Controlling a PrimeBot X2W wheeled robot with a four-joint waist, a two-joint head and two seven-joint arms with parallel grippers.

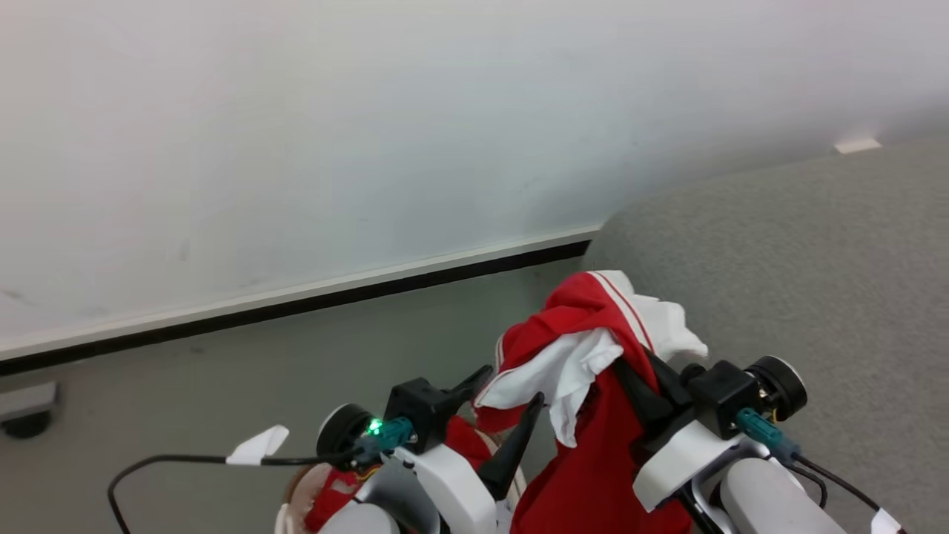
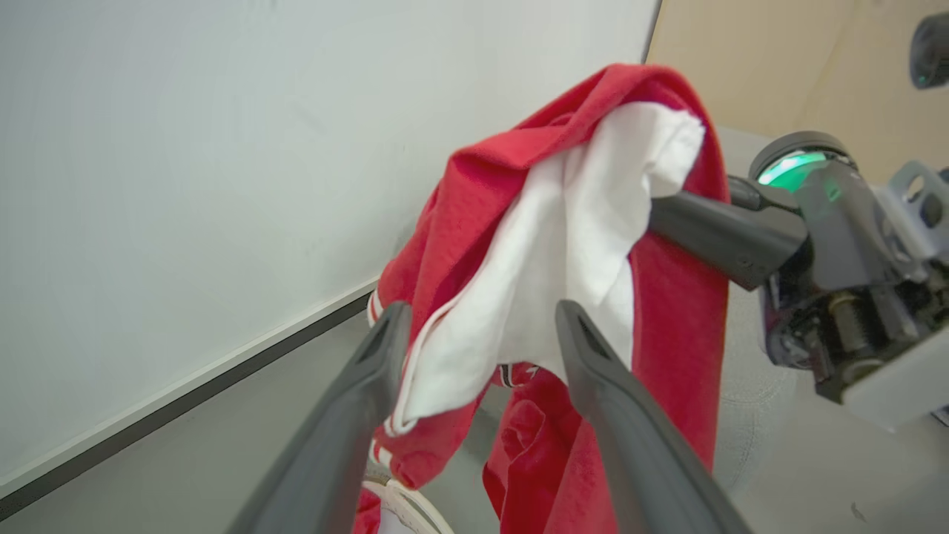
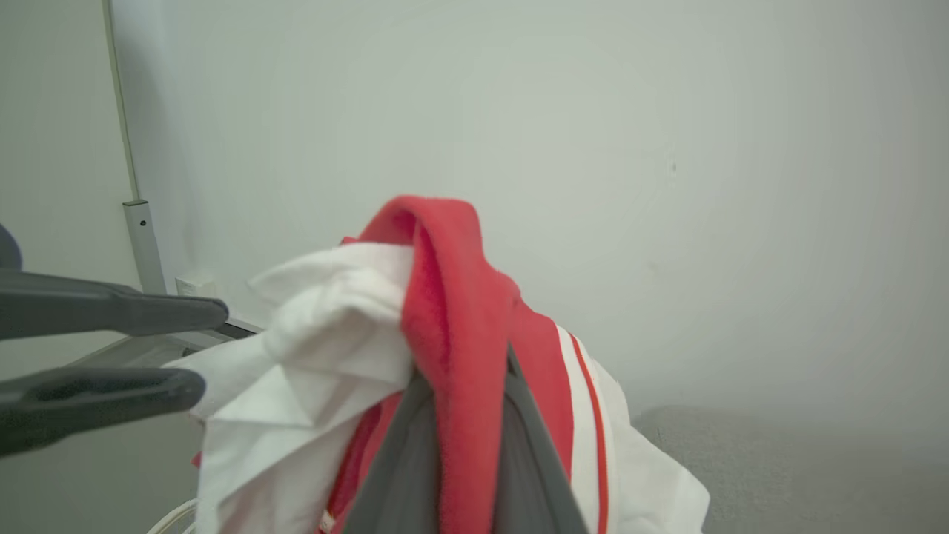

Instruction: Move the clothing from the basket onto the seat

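The clothing (image 1: 586, 326), a bright red garment with white panels and thin white stripes, hangs lifted in the air over the basket (image 1: 298, 482), whose rim peeks out at the bottom edge. My right gripper (image 1: 630, 367) is shut on a red fold near the garment's top, and its fingers (image 3: 519, 415) pinch that fold (image 3: 445, 282). My left gripper (image 1: 511, 386) stands open, its fingers (image 2: 393, 326) spread on either side of a hanging white flap (image 2: 549, 245) without pinching it. More red cloth lies in the basket (image 2: 404, 504) below. The grey seat (image 1: 778, 259) lies to the right.
A pale wall with a black skirting strip (image 1: 371, 285) runs behind the grey-green floor. A black cable with a white tag (image 1: 259, 445) trails from my left wrist. A dark low object (image 1: 26, 415) sits on the floor at the far left.
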